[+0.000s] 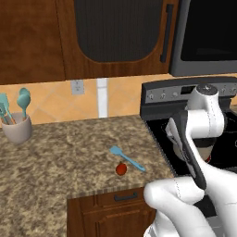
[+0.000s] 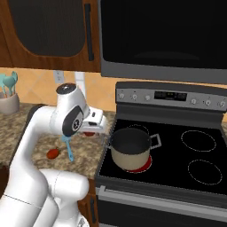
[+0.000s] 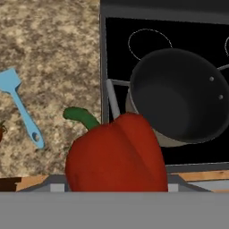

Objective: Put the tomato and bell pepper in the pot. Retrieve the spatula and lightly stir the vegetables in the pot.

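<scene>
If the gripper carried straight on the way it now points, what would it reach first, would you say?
Apart from the bell pepper between its jaws, probably the near rim of the pot or the stove edge beside it; depth is unclear.

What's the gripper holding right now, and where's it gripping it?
The bell pepper, apparently gripped low on its body, with the green stem pointing away from the gripper. The fingertips themselves are hidden behind it.

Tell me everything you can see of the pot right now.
The squat round cream-sided pot has a grey metal rim, a dark inside with nothing in it, and looped metal side handles. It stands upright on the black stovetop, over the near-left burner, which glows red beneath it. In the hand view the red bell pepper hangs beside it, not yet over it.
</scene>
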